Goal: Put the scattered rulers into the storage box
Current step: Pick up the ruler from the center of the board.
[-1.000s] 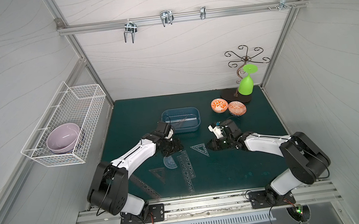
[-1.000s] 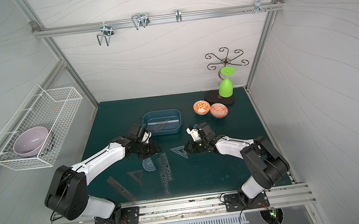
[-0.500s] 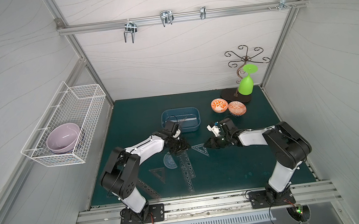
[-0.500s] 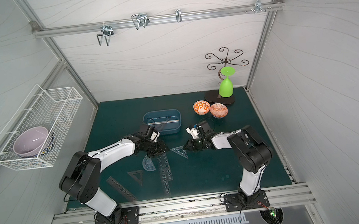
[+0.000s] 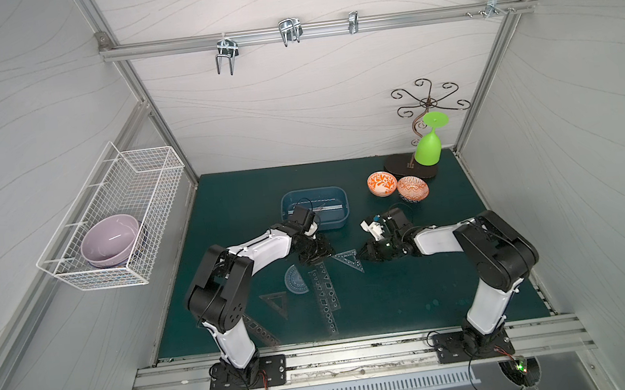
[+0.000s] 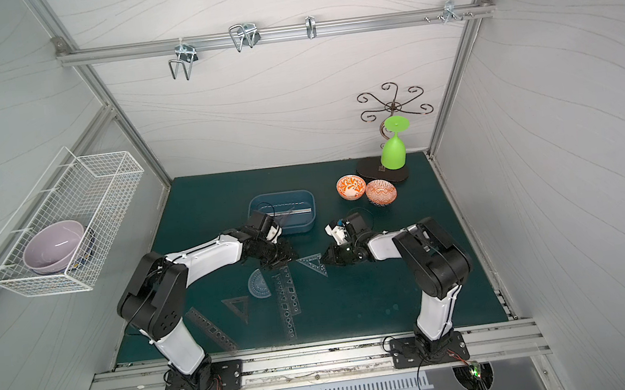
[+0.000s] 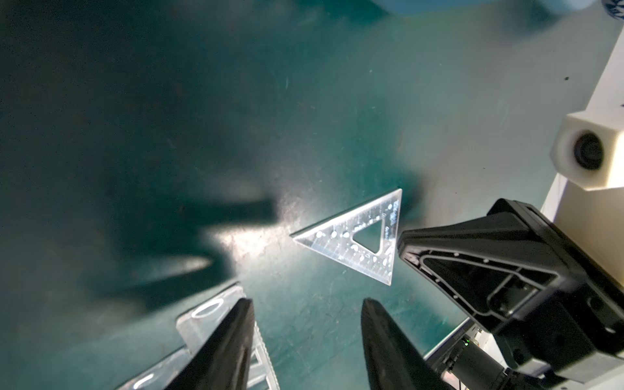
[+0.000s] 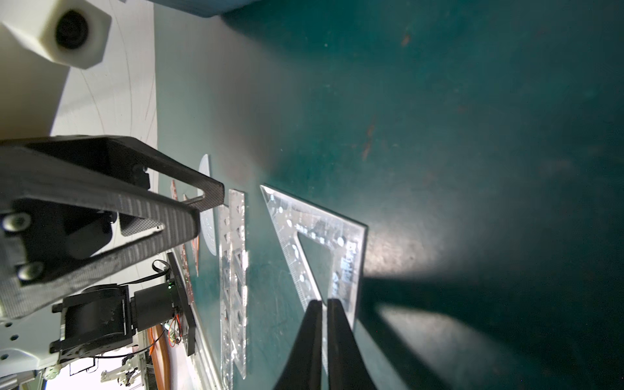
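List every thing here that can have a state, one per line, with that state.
left end effector, open, above the mat
right end effector, shut, tips at an edge of the set square
set square, flat on the mat
storage box, lidless, holds a straight ruler
protractor, flat on the mat, outside the storage box
green goblet, upside down
purple bowl, upright in the wire basket

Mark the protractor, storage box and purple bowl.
protractor [image 5: 295,282]: in a top view, its centre
storage box [image 5: 336,222]: in a top view, near wall
purple bowl [image 5: 109,237]: in a top view, inner surface
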Controlling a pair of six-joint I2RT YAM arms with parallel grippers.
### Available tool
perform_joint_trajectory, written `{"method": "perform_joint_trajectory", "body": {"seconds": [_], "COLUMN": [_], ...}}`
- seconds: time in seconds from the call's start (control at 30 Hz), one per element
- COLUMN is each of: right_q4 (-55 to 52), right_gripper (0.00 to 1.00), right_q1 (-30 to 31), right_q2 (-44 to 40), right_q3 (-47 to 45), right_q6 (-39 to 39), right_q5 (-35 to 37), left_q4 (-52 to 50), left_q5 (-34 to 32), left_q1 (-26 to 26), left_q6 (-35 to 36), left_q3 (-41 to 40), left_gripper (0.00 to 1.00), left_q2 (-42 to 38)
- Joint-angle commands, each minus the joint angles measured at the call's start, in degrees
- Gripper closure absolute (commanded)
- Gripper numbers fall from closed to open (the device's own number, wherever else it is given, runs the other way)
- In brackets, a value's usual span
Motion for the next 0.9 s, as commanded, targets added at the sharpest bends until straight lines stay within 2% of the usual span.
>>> {"method": "perform_joint_trajectory", "body": {"seconds": [0.0, 0.87], "right_q4": [-0.8, -5.9], "right_gripper": [0.9, 0.91], "right_q1": [0.1, 0.0], "right_q2": [1.2, 2.4], "right_q3": [-0.7, -0.9], "right_q6": [-1.4, -4.7], "right_q5": [0.8, 6.1], "left_q4": [-0.7, 1.1], "left_q5": [-0.7, 1.1], "left_q1": [-0.3, -1.4], "left_q6": [1.1, 1.1], "left_q3": [2.8, 4.3], "left_gripper": [0.43, 0.43], "left_q2": [1.3, 6.1]}}
